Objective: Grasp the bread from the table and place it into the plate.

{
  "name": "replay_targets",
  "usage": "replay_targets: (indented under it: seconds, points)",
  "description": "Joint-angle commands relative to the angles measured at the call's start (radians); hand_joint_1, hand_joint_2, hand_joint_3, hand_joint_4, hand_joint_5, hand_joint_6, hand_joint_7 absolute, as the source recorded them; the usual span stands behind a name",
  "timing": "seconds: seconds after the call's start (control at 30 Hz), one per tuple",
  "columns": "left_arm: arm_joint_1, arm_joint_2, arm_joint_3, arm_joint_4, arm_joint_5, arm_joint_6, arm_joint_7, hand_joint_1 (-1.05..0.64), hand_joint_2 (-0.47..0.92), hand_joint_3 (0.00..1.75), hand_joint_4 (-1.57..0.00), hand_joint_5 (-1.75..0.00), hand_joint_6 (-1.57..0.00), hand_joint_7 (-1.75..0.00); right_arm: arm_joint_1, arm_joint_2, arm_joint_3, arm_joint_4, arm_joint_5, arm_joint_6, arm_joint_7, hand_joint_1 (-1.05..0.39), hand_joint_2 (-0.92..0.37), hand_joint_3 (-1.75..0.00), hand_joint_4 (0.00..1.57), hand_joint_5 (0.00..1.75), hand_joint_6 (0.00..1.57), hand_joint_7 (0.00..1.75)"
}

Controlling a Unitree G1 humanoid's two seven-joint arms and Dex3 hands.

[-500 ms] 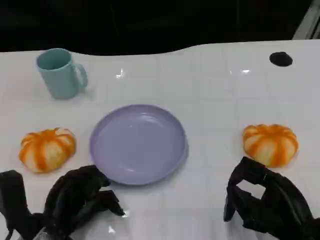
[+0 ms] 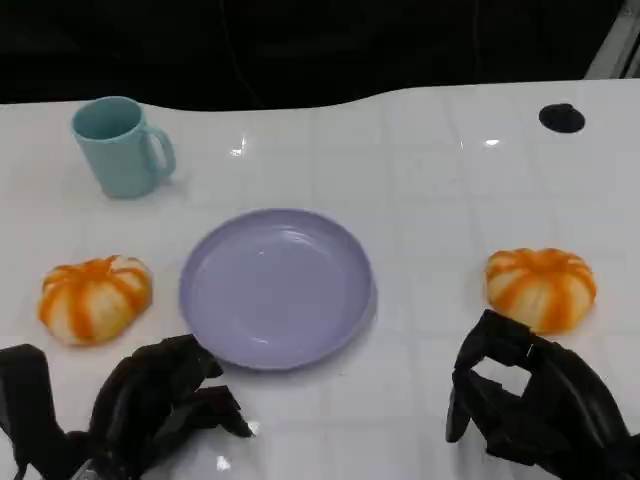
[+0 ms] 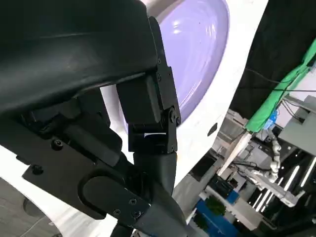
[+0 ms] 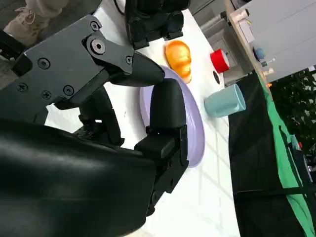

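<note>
Hovering near the lavender plate (image 2: 276,287), both hands are holding nothing.
Left hand (image 2: 160,400) and right hand (image 2: 525,400) are nearly closed; orange-striped bread rolls (image 2: 95,297) (image 2: 541,286) are flanking the plate.

The left hand (image 3: 133,148) takes up most of the frame — a broad rounded black shell, with jointed black fingers (image 3: 148,103) reaching out from it, screw heads visible on the housings. The fingers hold nothing. Past them lies the round lavender plastic plate (image 3: 202,44), its glossy inside bare, resting on the white tabletop (image 3: 244,34). Beyond the table's edge the room is dark, with a bright green cloth (image 3: 281,94) hanging, metal stands — and a blue box (image 3: 222,222) low down.
</note>
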Motion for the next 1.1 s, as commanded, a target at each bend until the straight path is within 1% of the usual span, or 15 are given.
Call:
replay_targets:
  seconds: [0.03, 0.23, 0.63, 0.8, 0.9, 1.0, 1.03, 1.1]
  points:
    - [0.015, 0.009, 0.005, -0.009, 0.001, 0.013, 0.014, -1.05, 0.65, 0.0, -1.57, -0.66, -1.57, -0.55, 0.008, -0.012, -0.007, -0.01, 0.0, 0.0, -0.001, -0.29, -0.55, -1.0, 0.76, 1.75, 0.55, 1.75]
    - [0.016, 0.007, 0.008, -0.012, -0.003, 0.023, 0.016, -1.05, 0.65, 0.0, -1.57, -0.67, -1.57, -0.56, 0.009, -0.012, -0.005, -0.01, -0.006, -0.005, -0.002, -0.29, -0.55, -1.0, 0.77, 1.75, 0.56, 1.75]
    - [0.01, 0.012, 0.006, 0.004, 0.006, 0.004, 0.006, -1.05, 0.66, 0.01, -1.57, -0.67, -1.57, -0.56, 0.005, -0.011, -0.003, -0.007, -0.009, 0.002, -0.007, -0.29, -0.56, -0.99, 0.76, 1.75, 0.57, 1.75]
    - [0.01, 0.011, 0.005, 0.006, 0.009, -0.001, 0.009, -1.05, 0.67, 0.01, -1.57, -0.67, -1.57, -0.57, -0.002, -0.016, -0.004, -0.004, -0.017, -0.018, -0.002, -0.29, -0.56, -0.99, 0.76, 1.75, 0.56, 1.75]
    - [0.01, 0.011, 0.006, 0.005, 0.007, 0.003, 0.011, -1.05, 0.67, 0.01, -1.57, -0.67, -1.57, -0.57, -0.008, -0.024, -0.004, -0.001, -0.029, -0.045, 0.009, -0.28, -0.55, -0.98, 0.69, 1.75, 0.48, 1.69]
    - [0.009, 0.011, 0.006, 0.005, 0.008, 0.003, 0.011, -1.05, 0.67, 0.01, -1.57, -0.67, -1.57, -0.57, -0.009, -0.024, -0.004, 0.003, -0.033, -0.056, 0.014, -0.26, -0.55, -0.99, 0.67, 1.75, 0.46, 1.66]
    - [0.009, 0.011, 0.005, 0.005, 0.009, 0.001, 0.011, -1.05, 0.67, 0.01, -1.57, -0.67, -1.57, -0.57, -0.018, -0.029, -0.006, 0.014, -0.05, -0.099, 0.02, -0.26, -0.53, -0.98, 0.65, 1.75, 0.46, 1.63]
    - [0.009, 0.012, 0.006, 0.007, 0.008, -0.001, 0.009, -1.05, 0.66, 0.0, -1.57, -0.68, -1.57, -0.58, -0.036, -0.039, -0.009, 0.041, -0.09, -0.196, 0.033, -0.24, -0.47, -0.97, 0.56, 1.75, 0.49, 1.46]
